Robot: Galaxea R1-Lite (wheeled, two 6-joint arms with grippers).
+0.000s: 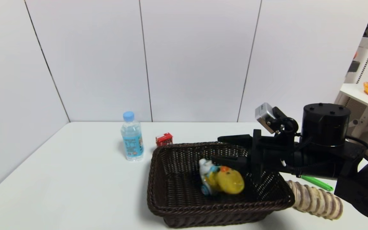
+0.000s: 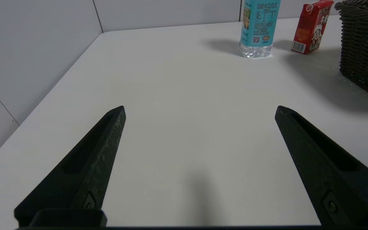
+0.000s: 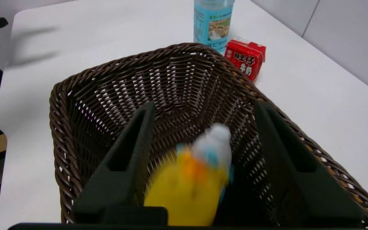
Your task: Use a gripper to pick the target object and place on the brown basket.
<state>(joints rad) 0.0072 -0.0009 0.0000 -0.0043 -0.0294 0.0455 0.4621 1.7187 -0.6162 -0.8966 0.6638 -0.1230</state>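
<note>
The right gripper (image 1: 224, 149) hangs over the brown basket (image 1: 158, 179), its fingers spread wide and holding nothing. Just below, the duck toy (image 1: 224, 180) is falling into the basket, blurred in the right wrist view, apparently tipped over. It looks light, hard and smooth, probably slippery; its round body seems the best grip. The woven walls leave room only straight upward. A water bottle (image 1: 132, 136) and red carton (image 1: 164, 139) stand outside. The left gripper (image 2: 200, 110) rests wide open over bare table (image 2: 184, 95).

basket (image 1: 158, 204) top open | bottle (image 1: 132, 137) + red carton (image 1: 164, 139) just behind rim | tbl left bare (image 1: 59, 179)
</note>
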